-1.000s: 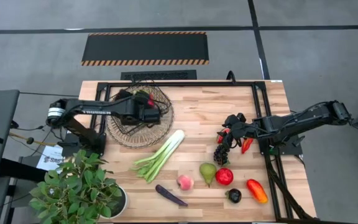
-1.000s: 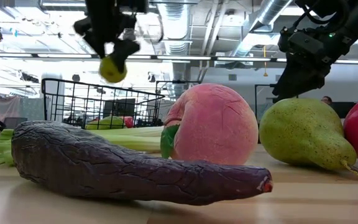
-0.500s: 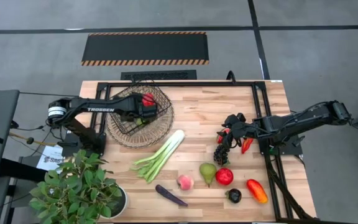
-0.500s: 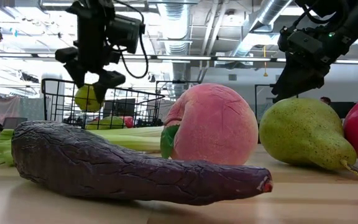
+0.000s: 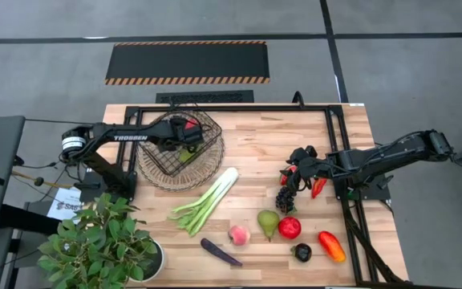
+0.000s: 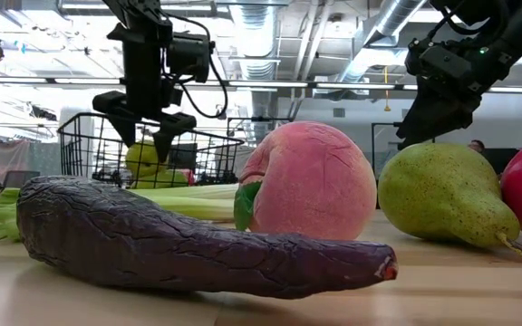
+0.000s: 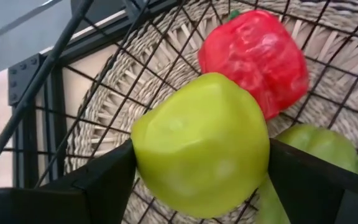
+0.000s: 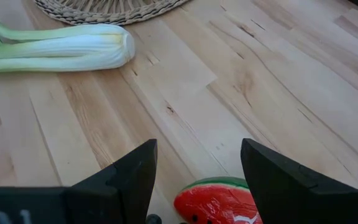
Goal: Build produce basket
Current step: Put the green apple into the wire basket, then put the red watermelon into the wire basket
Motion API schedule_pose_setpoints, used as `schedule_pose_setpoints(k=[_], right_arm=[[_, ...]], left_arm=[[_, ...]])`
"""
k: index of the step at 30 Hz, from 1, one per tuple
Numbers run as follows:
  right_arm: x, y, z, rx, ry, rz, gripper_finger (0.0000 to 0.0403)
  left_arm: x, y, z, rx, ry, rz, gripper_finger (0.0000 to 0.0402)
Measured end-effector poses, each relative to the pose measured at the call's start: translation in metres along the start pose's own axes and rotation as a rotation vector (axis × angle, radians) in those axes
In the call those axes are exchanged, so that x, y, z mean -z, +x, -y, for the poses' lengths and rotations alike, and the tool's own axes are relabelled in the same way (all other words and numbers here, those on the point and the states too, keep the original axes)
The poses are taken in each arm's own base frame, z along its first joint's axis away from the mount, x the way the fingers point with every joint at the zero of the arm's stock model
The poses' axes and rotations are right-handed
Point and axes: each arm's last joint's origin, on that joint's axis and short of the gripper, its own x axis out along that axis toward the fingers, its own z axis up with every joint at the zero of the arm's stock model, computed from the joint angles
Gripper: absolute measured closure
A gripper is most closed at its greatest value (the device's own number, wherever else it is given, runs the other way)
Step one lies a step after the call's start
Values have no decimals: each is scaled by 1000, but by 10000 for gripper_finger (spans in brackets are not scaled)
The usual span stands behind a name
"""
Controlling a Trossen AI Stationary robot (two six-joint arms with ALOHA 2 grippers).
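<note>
Wooden table (image 5: 255, 144), basket (image 5: 211, 156) at 10 o'clock. Left gripper (image 7: 197, 180) inside it, fingers spread, green fruit (image 7: 201, 143) between them. Finish release low, rise straight. Right gripper (image 8: 197, 180) part open, empty, over watermelon slice (image 8: 219, 202) at 3 o'clock.

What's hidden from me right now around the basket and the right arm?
- Left gripper grip: in the left wrist view the green fruit fills the gap between the fingers; contact cannot be told.
- Basket contents: in the high view the left arm covers most of them.
- Watermelon slice: cut off by the right wrist view's edge.
- Right gripper: open above the slice; it is well above the table.
</note>
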Motion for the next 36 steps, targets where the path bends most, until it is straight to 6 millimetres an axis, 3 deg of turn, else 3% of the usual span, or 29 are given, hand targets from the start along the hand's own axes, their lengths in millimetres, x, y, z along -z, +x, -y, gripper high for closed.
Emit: schedule_pose_setpoints(k=[8,15,26,36], right_arm=[[0,0,0,-1,0,0,148],[0,0,0,-1,0,-1,148],[0,0,0,-1,-1,-1,148],[1,0,0,4,-5,-10,148]], left_arm=[[-1,0,0,-6,14,15,34],[-8,-4,3,20,3,42,25],[-42,-66,25,225,79,224,25],[-24,-107,60,554,192,316,25]])
